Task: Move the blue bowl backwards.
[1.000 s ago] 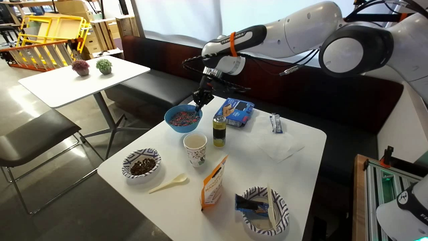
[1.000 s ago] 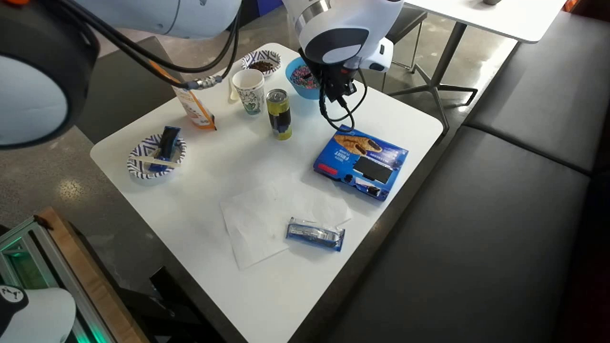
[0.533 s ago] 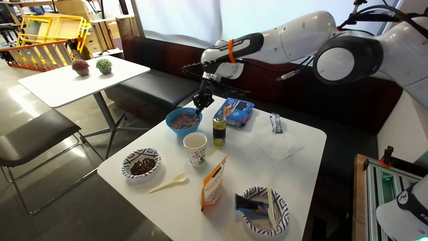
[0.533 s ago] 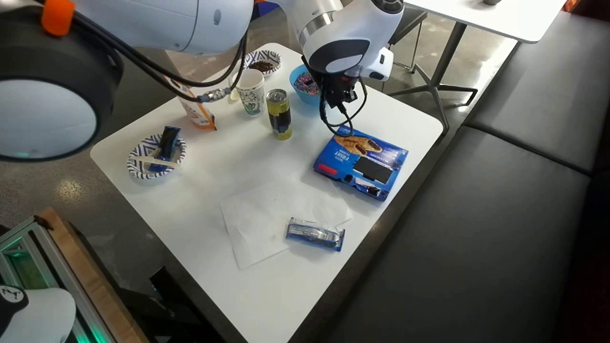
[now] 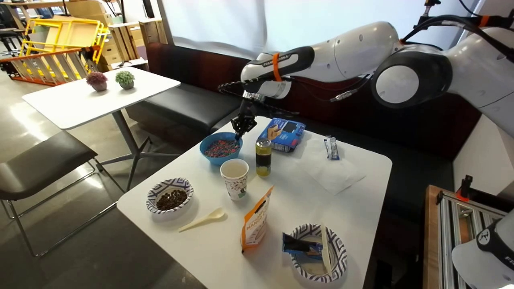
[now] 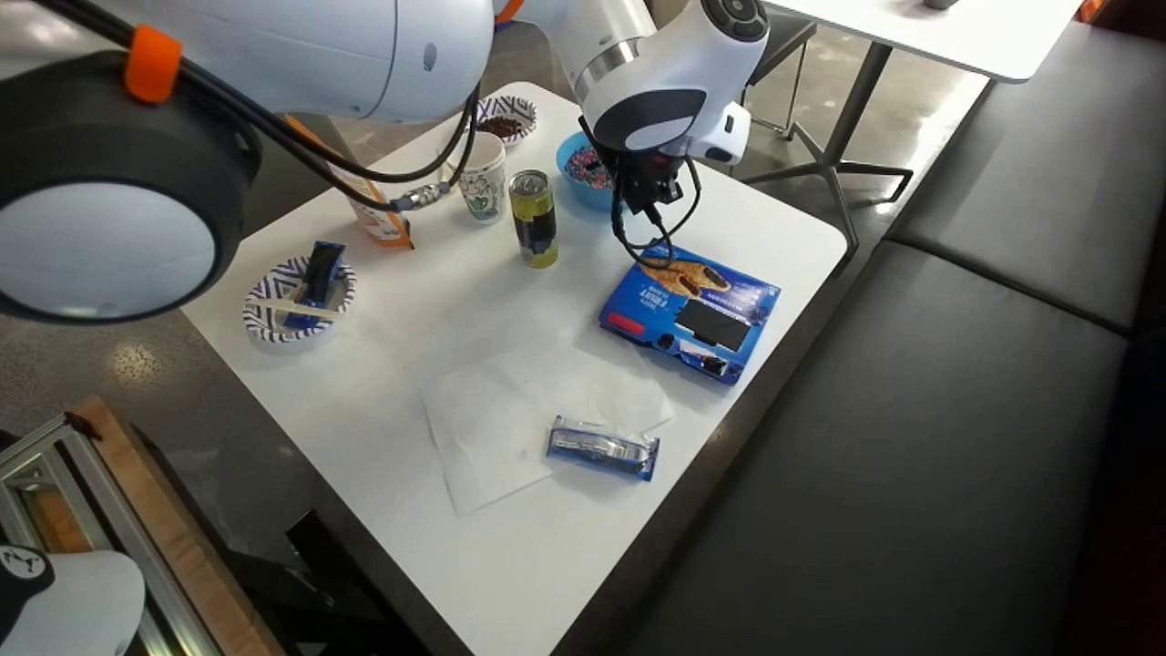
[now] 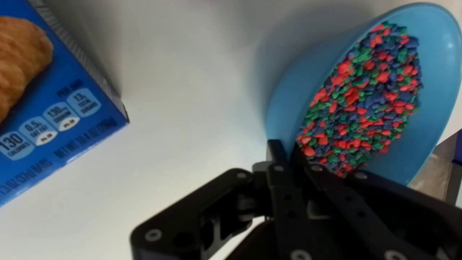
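The blue bowl (image 5: 215,161) holds red, green and dark blue bits and is at the table's far left corner in an exterior view. It also shows in an exterior view (image 6: 583,193), partly hidden by the arm. My gripper (image 5: 238,136) is shut on the bowl's rim. In the wrist view, the fingers (image 7: 287,153) pinch the bowl's wall (image 7: 294,90), one finger outside and one inside; the bowl looks tilted there. The bowl is at or just above the tabletop; I cannot tell whether it touches.
A paper cup (image 5: 234,176) and a yellow can (image 5: 263,158) stand close to the bowl. A blue box (image 5: 282,134) lies beside the gripper. A patterned bowl (image 5: 188,196), a spoon (image 5: 204,218), an orange-white pouch (image 5: 255,224) and a patterned plate (image 5: 341,261) are also on the table.
My gripper and the blue bowl have moved down toward the tabletop, the bowl shifting slightly toward the paper cup. The arm has lowered. The other objects have not moved.
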`<state>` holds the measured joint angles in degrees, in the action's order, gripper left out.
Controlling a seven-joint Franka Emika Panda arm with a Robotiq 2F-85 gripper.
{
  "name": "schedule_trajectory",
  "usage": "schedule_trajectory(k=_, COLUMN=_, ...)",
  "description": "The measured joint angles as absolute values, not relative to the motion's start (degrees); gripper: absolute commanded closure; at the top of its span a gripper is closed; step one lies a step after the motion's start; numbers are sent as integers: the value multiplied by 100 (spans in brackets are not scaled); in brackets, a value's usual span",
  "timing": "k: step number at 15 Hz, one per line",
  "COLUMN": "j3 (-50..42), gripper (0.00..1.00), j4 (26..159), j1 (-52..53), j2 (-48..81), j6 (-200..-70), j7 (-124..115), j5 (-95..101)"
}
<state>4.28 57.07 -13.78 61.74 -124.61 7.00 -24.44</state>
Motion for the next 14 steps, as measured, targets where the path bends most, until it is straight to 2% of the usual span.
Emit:
schedule_trajectory(k=2, j3=437, gripper=99, j4=5679, j1=-1379, j2=6204, j6=-12457, j7=698, j5=-2438)
schedule_trajectory(k=3, j3=439, gripper=78, j4=5663, j1=-1379, j2=6209, j6=-12438, j7=698, j5=-2435)
schedule_trajectory(k=4, j3=439, gripper=69, j4=5642, j1=-1380, j2=6213, j6=-12404, j7=698, j5=-2424)
schedule_trajectory(k=13, j3=331, gripper=2, j4=5304, j1=-1495, j2=5741, j6=-11627, j7=498, j5=-2394)
schedule_trajectory(k=14, j3=251, gripper=0, j4=5361, j1=-1493, j2=5583, j6=-11550, j7=462, j5=-2352)
